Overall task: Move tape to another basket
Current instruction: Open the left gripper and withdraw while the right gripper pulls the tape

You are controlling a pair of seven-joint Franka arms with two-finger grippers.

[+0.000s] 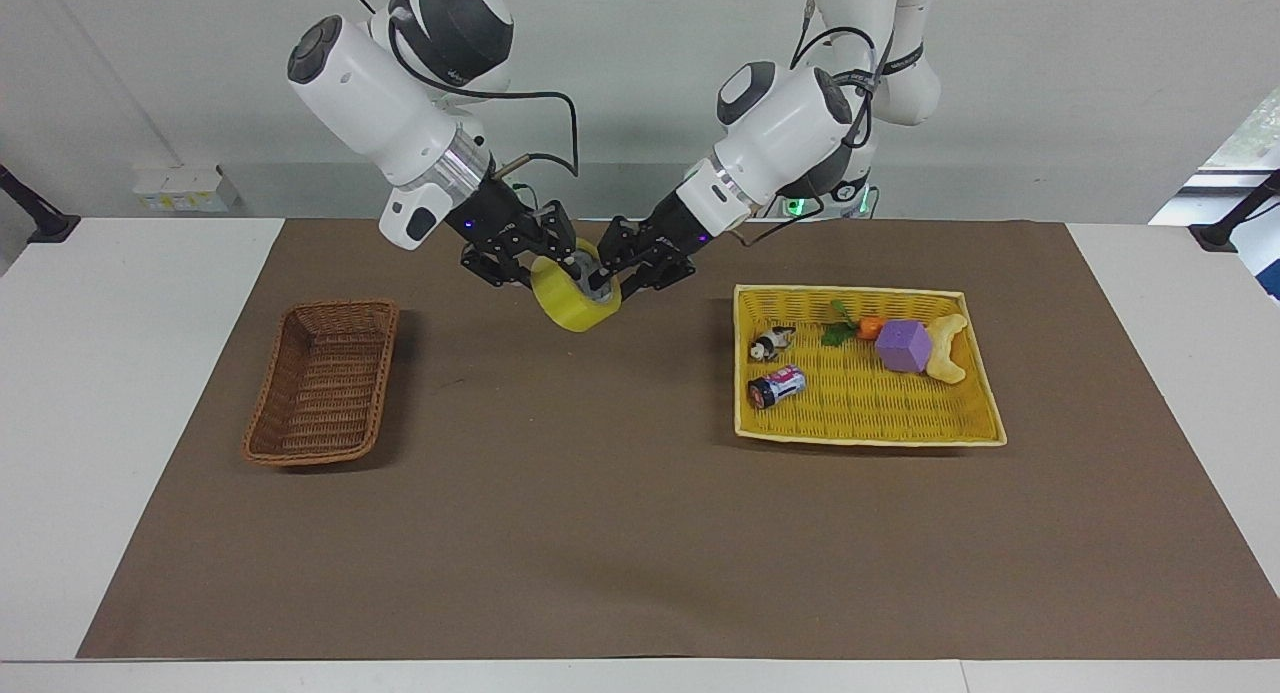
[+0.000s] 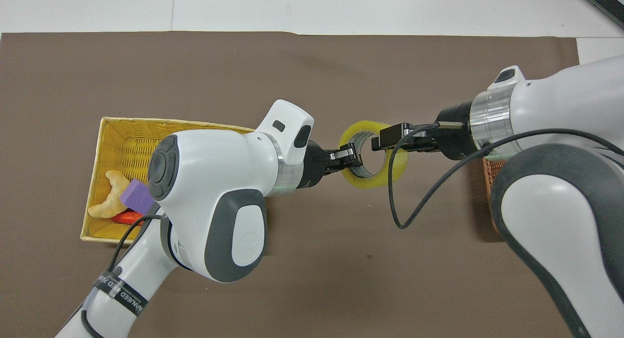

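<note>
The tape [image 1: 576,297] is held in the air between both grippers. The right gripper [image 1: 545,256] is clamped on it. The left gripper [image 1: 607,264] looks half open at its other edge. Next, the tape must be carried to the brown basket [image 1: 322,381].

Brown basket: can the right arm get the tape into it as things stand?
Probably yes. The right gripper is shut on the tape, held up over the mat, and nothing lies between it and the brown basket. The left gripper at the roll must let go first.
</note>
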